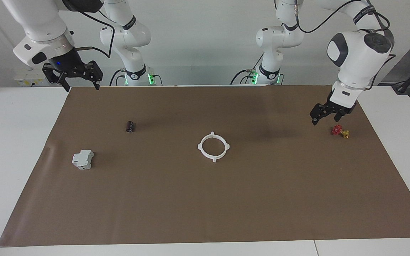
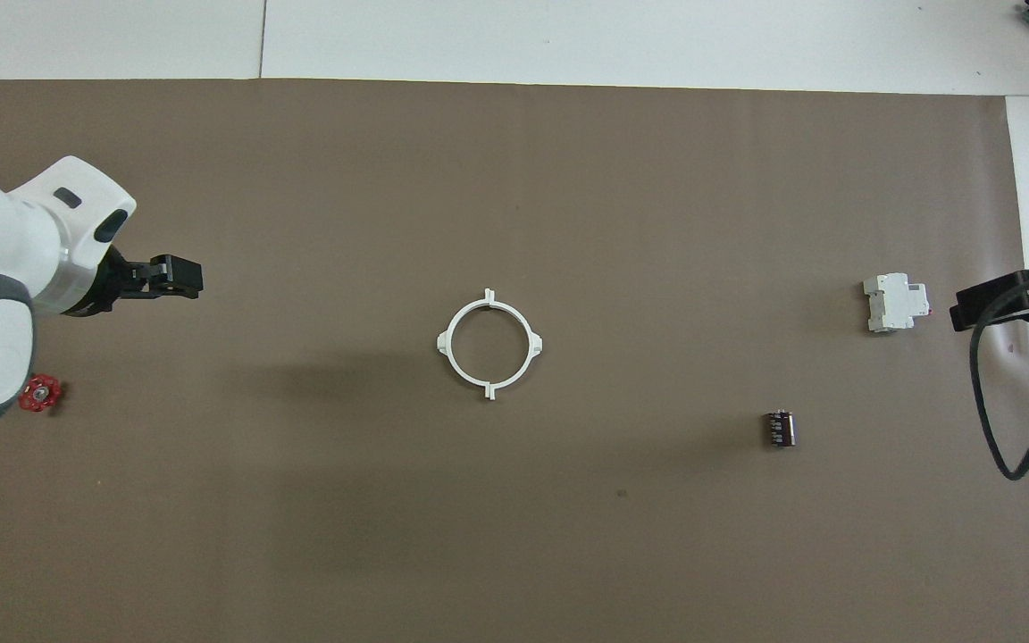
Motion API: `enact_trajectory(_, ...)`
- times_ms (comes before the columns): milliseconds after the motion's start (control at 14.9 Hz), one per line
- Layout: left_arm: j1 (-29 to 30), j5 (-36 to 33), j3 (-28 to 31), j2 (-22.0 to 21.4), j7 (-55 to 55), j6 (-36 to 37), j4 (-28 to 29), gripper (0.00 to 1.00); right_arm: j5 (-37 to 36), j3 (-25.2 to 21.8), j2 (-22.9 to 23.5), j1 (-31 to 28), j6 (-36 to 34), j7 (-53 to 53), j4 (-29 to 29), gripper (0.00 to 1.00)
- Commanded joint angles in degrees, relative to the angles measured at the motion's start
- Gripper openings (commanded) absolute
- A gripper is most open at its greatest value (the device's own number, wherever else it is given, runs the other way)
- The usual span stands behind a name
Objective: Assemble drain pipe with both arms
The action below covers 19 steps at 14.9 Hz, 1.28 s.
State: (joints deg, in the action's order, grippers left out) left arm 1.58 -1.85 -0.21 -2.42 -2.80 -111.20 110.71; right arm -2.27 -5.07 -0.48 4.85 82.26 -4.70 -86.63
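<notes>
The drain pipe (image 1: 214, 158) lies in the middle of the brown mat (image 1: 226, 206) as one closed white ring with four small tabs; it also shows in the overhead view (image 2: 489, 300). No gripper touches it. My left gripper (image 1: 325, 120) hangs open and empty in the air over the mat at the left arm's end, just beside the red-and-brass valve (image 1: 340, 131); it also shows in the overhead view (image 2: 177, 275). My right gripper (image 1: 80, 84) is raised, open and empty, over the mat's edge at the right arm's end; the overhead view shows it (image 2: 970, 308) too.
A grey-white boxy block (image 1: 83, 159) lies toward the right arm's end of the mat. A small dark cylinder (image 1: 130, 126) lies nearer to the robots than the block. The valve (image 2: 38, 392) sits at the left arm's end. White table (image 1: 16, 142) surrounds the mat.
</notes>
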Motion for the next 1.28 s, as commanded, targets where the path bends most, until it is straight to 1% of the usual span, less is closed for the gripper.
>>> enact_trajectory(0,2.37,0.0,-0.75,-3.11,2.53,5.1,-1.19,1.0,1.39,0.15,-0.84,-0.72,0.62,-1.36,-0.91,1.0)
enact_trajectory(67,2.72,0.0,-0.75,-3.38,2.53,6.07,-1.63,1.0,1.39,0.15,-0.84,-0.72,0.62,-1.36,-0.91,1.0)
enact_trajectory(269,2.72,0.0,-0.84,-3.04,2.53,10.72,-6.01,1.0,1.39,0.15,-0.84,-0.72,0.62,-1.36,-0.91,1.0)
enact_trajectory(671,2.72,-0.17,-0.75,-3.21,2.71,12.94,-7.96,1.0,1.39,0.15,-0.84,-0.72,0.62,-1.36,-0.91,1.0)
enact_trajectory(806,2.81,-0.17,-0.23,-1.38,4.02,12.15,-7.52,1.0,1.39,0.15,-0.84,-0.72,0.62,-1.36,-0.91,1.0)
enact_trajectory(873,1.94,-0.09,0.73,0.03,4.98,12.93,-8.57,1.0,1.39,0.15,-0.84,-0.72,0.62,-1.36,-0.91,1.0)
enact_trajectory(940,1.67,-0.09,1.09,0.91,5.08,13.98,-11.01,1.0,1.39,0.15,-0.84,-0.72,0.62,-1.36,-0.91,1.0)
enact_trajectory(1074,0.01,-0.09,1.18,5.73,5.08,17.32,-17.34,1.0,1.39,0.15,-0.84,-0.72,0.62,-1.36,-0.91,1.0)
enact_trajectory(1209,-0.35,-0.09,1.18,7.07,5.17,16.81,-17.63,1.0,1.39,0.15,-0.84,-0.72,0.62,-1.36,-0.91,1.0)
